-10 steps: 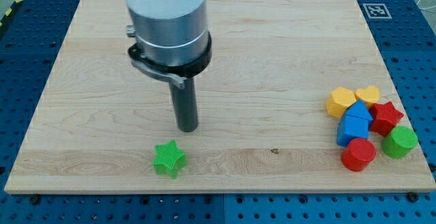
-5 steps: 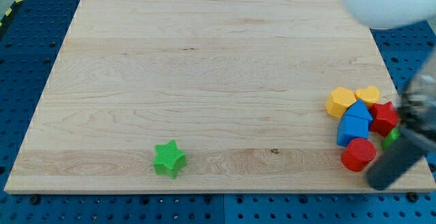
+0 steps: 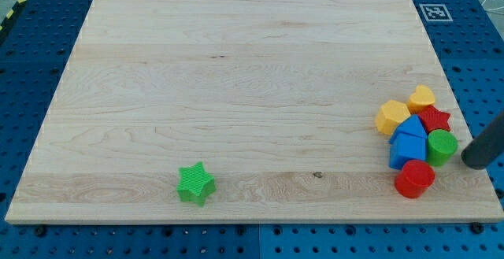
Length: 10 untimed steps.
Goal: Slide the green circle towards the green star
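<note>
Arm pose: only the dark rod shows, slanting in from the view's right edge; my tip [image 3: 475, 161] rests low at the worktop's right rim, just to the right of the green circle [image 3: 441, 146].
Pincer: there is none on this rig (the rod ends plain, so nothing opens, closes or grips).
Green circle: at the right side of the block cluster, touching or nearly touching the blue blocks on its left; whether my tip touches it I cannot tell.
Green star [image 3: 195, 184]: alone near the view's bottom, well apart from the green circle, far to its left.
Red star [image 3: 434, 120]: just above the green circle, touching it as far as can be seen.
Red circle [image 3: 414, 178]: just below and left of the green circle.
Blue blocks [image 3: 409, 142]: left of the green circle (two pieces, shapes hard to separate).
Yellow heart [image 3: 421, 98]: above the green circle, beyond the red star.
Yellow hexagon [image 3: 392, 118]: up and left of the green circle.
Worktop [image 3: 236, 78]: pale wood.
Cut off: the rod's upper part and the arm lie outside the view.
</note>
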Available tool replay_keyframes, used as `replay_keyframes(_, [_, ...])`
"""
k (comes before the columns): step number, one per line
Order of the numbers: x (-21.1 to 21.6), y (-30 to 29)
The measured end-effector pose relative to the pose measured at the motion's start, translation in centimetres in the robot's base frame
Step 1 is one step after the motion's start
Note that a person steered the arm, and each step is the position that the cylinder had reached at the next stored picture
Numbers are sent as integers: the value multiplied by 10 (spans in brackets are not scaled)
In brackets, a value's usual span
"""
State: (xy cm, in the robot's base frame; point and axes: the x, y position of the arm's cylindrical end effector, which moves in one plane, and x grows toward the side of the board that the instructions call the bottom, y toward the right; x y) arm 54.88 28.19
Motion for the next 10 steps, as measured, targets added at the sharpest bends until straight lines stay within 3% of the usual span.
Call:
replay_keyframes(6, [-20,-200])
replay_keyframes(8, [-63,-218])
replay_keyframes(10, [-54,-277])
